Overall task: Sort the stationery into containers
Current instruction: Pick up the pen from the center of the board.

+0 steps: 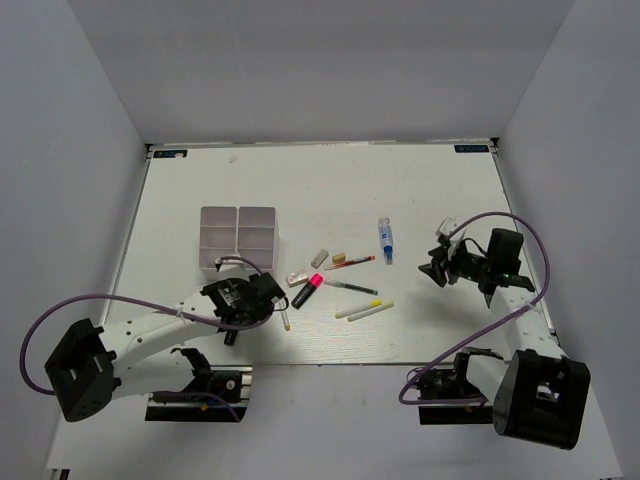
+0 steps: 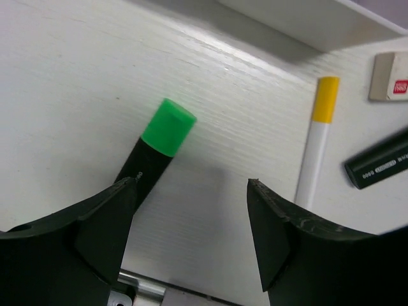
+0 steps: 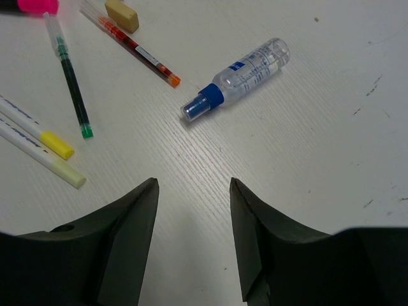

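The container, a white tray split into square compartments, stands left of centre; its edge shows at the top of the left wrist view. My left gripper hovers low in front of it, open, with bare table between the jaws. A black highlighter with a green end lies on the table, its body running under the left finger. A yellow-capped white pen lies just right of the jaws. My right gripper is open and empty, short of the blue-labelled bottle.
Loose items lie mid-table: a pink-ended highlighter, a white eraser, a tan eraser, a red pen, a green pen and two yellow-tipped pens. Grey walls enclose the table on three sides.
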